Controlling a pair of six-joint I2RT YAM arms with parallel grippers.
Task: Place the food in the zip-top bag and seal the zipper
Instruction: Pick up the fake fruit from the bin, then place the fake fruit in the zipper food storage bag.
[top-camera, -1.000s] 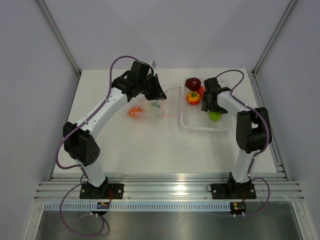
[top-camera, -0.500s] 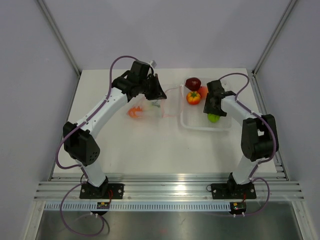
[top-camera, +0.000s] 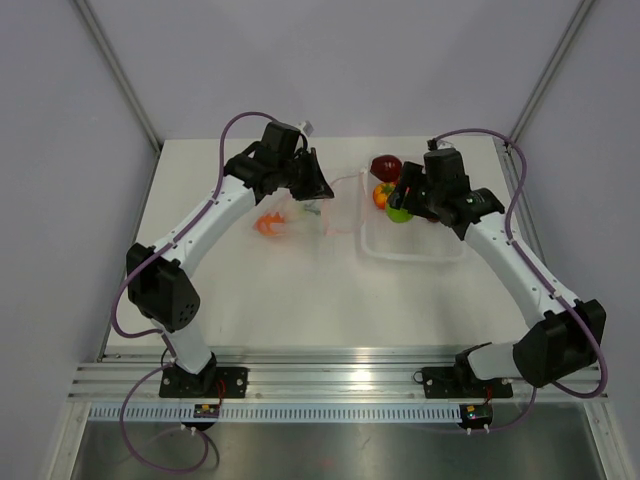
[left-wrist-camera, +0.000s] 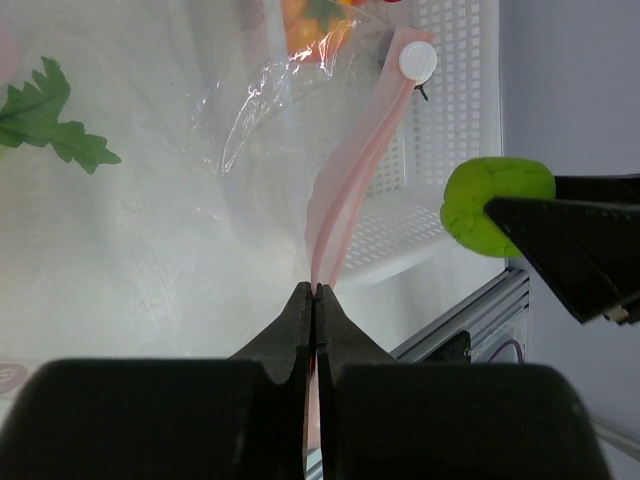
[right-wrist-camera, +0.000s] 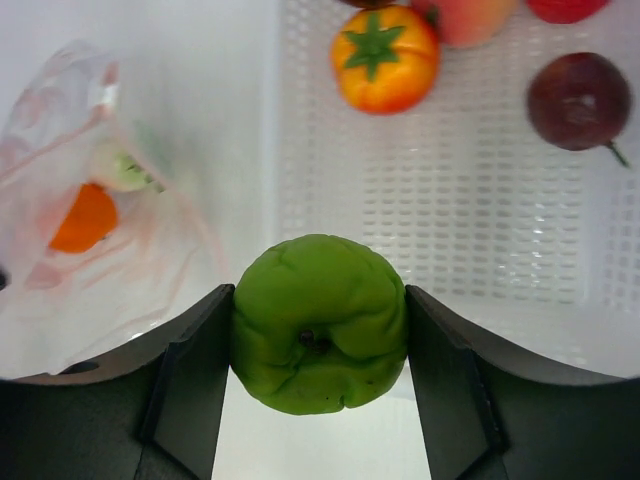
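Note:
My right gripper (top-camera: 403, 205) is shut on a green toy pepper (right-wrist-camera: 320, 322) and holds it above the left edge of the clear tray (top-camera: 410, 252); the pepper also shows in the left wrist view (left-wrist-camera: 497, 205). My left gripper (top-camera: 322, 190) is shut on the pinkish-red zipper (left-wrist-camera: 345, 190) of the zip-top bag (top-camera: 300, 222), holding its mouth edge up. Inside the bag lie an orange piece (right-wrist-camera: 85, 216), a white-green piece (right-wrist-camera: 120, 168) and a green leaf (left-wrist-camera: 45, 120). In the tray lie an orange tomato-like fruit (right-wrist-camera: 385, 58), a dark purple fruit (right-wrist-camera: 578, 100), a peach one (right-wrist-camera: 465, 15) and a red one (right-wrist-camera: 565, 8).
The tray is a rigid clear perforated box at the right of the white table (top-camera: 200, 290). A white slider tab (left-wrist-camera: 417, 62) sits at the far end of the zipper. Grey walls and frame posts surround the table; aluminium rails (top-camera: 330, 375) run along its near edge.
My right arm has lifted the green pepper out of the tray and carried it left and up, toward the bag's mouth. My left gripper has held still on the zipper.

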